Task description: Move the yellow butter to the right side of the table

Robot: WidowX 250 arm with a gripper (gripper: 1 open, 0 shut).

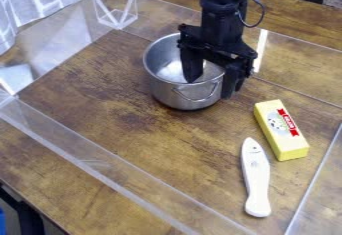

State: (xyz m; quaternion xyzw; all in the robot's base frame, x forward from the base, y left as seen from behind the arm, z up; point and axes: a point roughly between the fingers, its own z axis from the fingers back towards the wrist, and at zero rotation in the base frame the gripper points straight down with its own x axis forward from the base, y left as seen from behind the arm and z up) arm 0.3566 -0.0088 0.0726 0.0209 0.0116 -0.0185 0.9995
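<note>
The yellow butter [281,128], a small yellow block with a red-and-white label, lies flat on the dark wood-grain table [107,109] toward the right edge. My gripper [215,82] hangs straight down over the right rim of a metal pot [181,71], up and to the left of the butter and apart from it. Its two dark fingers stand open, with the pot's rim between them.
A white spatula-like utensil [255,177] lies in front of the butter near the front right edge. A clear plastic rim [80,154] runs along the table's edges, with a clear raised panel [114,9] at the back left.
</note>
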